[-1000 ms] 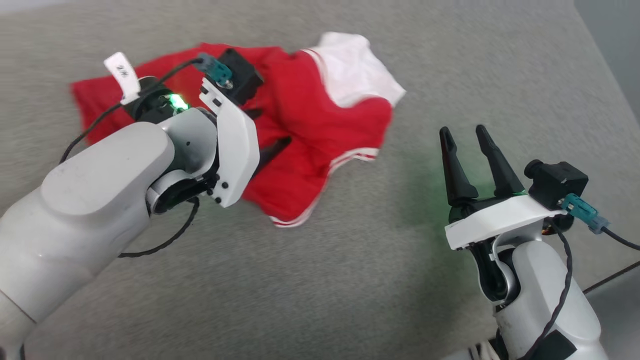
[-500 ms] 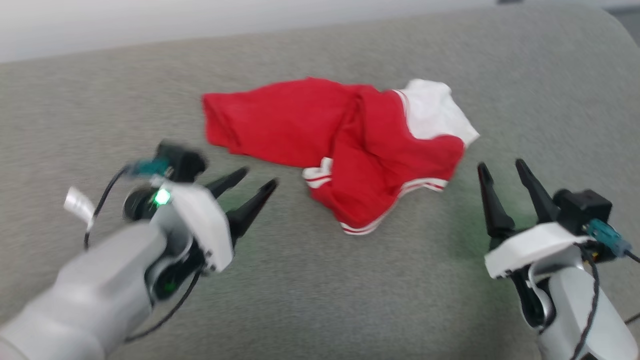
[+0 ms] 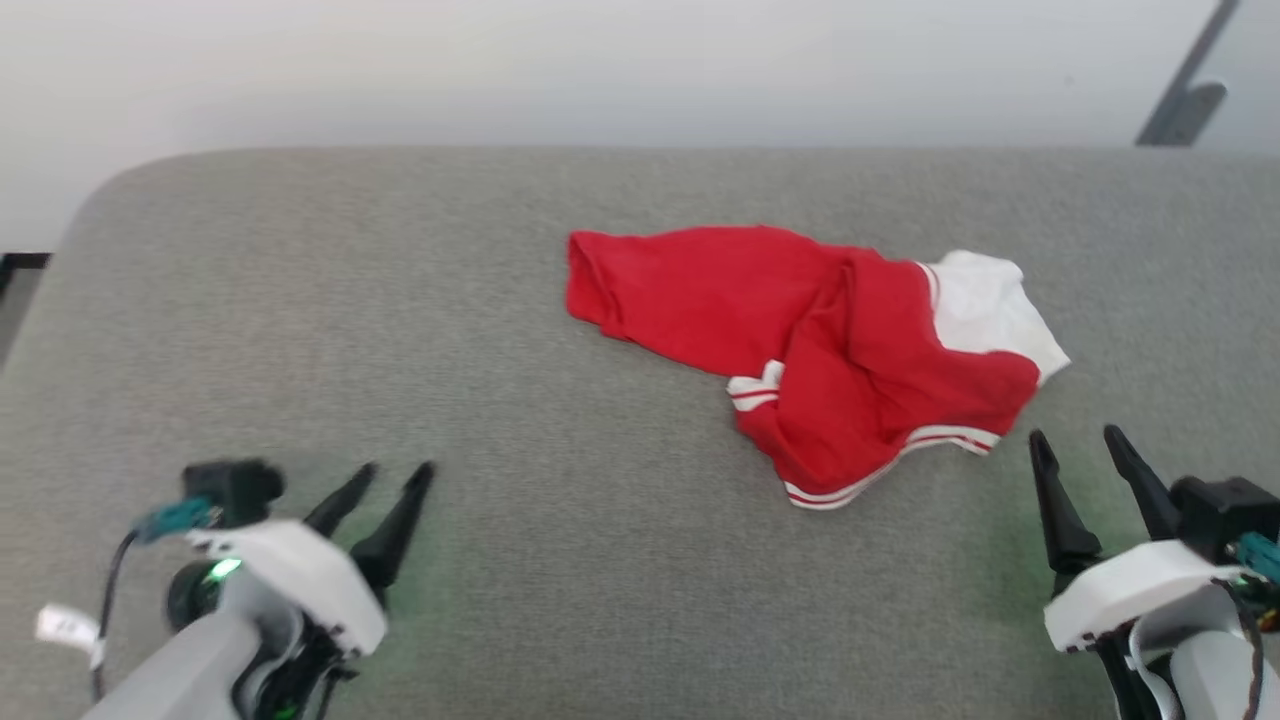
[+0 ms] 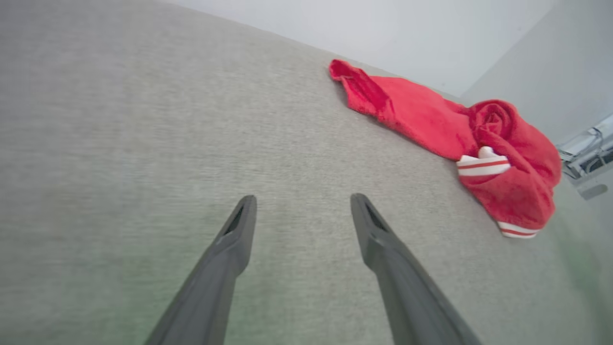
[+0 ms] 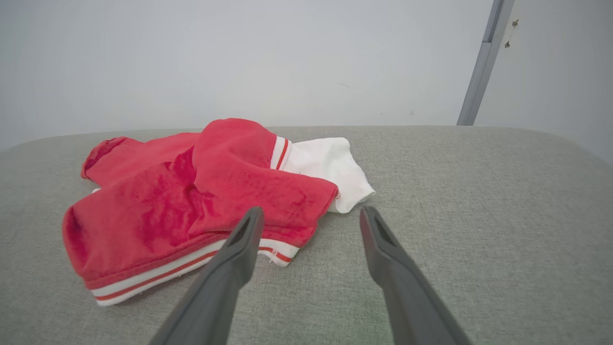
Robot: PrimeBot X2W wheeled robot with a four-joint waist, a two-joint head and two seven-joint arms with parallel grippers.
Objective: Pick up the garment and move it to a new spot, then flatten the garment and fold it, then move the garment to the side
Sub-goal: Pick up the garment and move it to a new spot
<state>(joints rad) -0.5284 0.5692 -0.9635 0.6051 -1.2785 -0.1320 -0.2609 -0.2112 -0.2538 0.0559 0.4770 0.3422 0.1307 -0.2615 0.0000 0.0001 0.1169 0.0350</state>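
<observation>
The garment (image 3: 800,340) lies crumpled right of centre on the grey cushion (image 3: 400,300). The left gripper (image 3: 398,470), lower left, and the right gripper (image 3: 1074,436), lower right, both stand released and empty. Risk: pinching the bunched middle may lift several layers together, hindering flattening.

The garment (image 3: 830,330) is soft, fuzzy cloth and not shiny. The surface (image 3: 400,330) is grey woven cloth that looks a bit rough. The left gripper (image 3: 399,466) and right gripper (image 3: 1072,432) have dark, dull fingers (image 3: 1055,500) that look like plastic, and smooth white shells.
</observation>
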